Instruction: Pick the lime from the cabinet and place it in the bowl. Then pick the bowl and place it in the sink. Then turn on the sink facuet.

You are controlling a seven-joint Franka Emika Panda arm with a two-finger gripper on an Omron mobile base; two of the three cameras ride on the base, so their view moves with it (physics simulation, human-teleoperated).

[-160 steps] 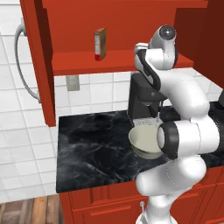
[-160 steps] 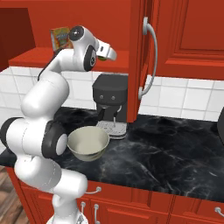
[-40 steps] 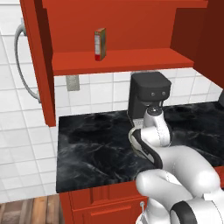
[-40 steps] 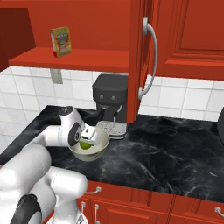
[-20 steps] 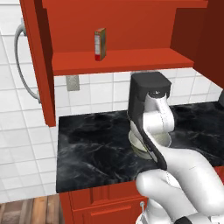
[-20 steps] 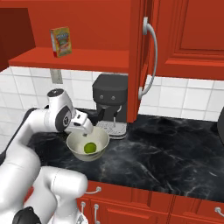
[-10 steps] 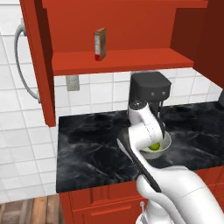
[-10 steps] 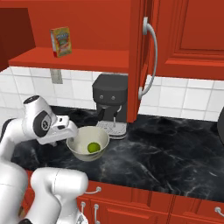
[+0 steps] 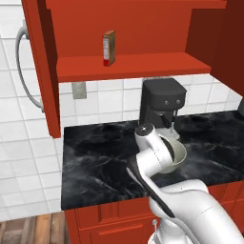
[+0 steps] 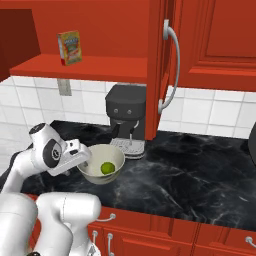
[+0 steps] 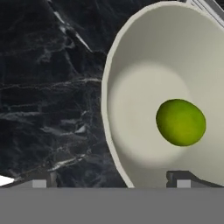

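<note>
In the right base view, at the left of the frame, we see our fingers [image 10: 85, 159] at the near rim of the bowl [image 10: 97, 172], low over the black marble desk [image 10: 190, 180]. In the hand view one finger tip [image 11: 38, 180] rises at the lower left, outside the bowl wall, and the other at the lower right, inside it, so the fingers are spread and straddle the rim; we cannot tell whether they touch it yet.

Moving right, the lime [image 10: 107, 168] lies at the bottom of the bowl, a little right of its middle. Just behind the bowl stands a dark coffee machine [image 10: 126, 117]. Above, the cabinet [image 10: 85, 67] stands open, its red shelf holding a small box [image 10: 69, 48] at the upper left of the frame, its door [image 10: 162, 60] swung out near the centre.

As we judge it, the first step is done: the lime is out of the cabinet and in the bowl. We take ourselves to be starting the second step, gripping the bowl by its rim. Carrying it to the sink and turning on the sink facuet are left.
</note>
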